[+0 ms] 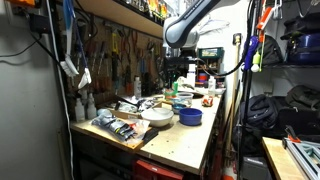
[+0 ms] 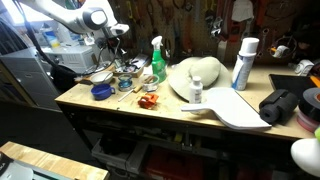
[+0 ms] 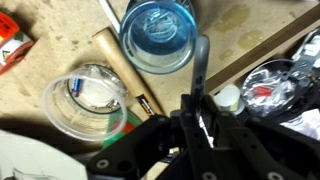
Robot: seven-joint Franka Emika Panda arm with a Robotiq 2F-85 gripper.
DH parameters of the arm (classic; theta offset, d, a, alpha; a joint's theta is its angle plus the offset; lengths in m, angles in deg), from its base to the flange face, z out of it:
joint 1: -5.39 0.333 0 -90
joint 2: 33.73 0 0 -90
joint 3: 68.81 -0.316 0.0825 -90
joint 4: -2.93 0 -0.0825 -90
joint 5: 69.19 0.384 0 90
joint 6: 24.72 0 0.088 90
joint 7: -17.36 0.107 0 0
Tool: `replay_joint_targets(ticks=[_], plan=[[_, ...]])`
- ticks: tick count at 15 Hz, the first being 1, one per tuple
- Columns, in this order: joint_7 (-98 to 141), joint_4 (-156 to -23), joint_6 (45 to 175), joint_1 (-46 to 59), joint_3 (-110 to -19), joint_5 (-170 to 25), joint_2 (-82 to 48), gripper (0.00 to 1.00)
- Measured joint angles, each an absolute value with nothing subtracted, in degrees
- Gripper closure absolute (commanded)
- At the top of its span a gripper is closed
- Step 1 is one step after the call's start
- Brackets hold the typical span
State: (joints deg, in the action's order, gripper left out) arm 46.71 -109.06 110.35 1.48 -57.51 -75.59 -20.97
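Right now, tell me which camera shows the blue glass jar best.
The wrist view: the blue glass jar sits close below the camera, seen from above, its rim and inside clear, though the frame clips one edge. In both exterior views the jar is at most a small shape on the workbench.

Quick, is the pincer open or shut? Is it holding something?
Pincer: shut, gripping a thin gray stick that points toward the blue glass jar.
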Motion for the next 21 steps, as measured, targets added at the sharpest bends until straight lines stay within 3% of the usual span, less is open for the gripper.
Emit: replay_joint_targets(ticks=[10,21], plan=[[45.13,-118.24,109.09,1.45,-58.13,-77.45,-27.54,0.94],[48.78,-120.71,111.26,1.48,-59.12,-77.8,-25.78,0.94]])
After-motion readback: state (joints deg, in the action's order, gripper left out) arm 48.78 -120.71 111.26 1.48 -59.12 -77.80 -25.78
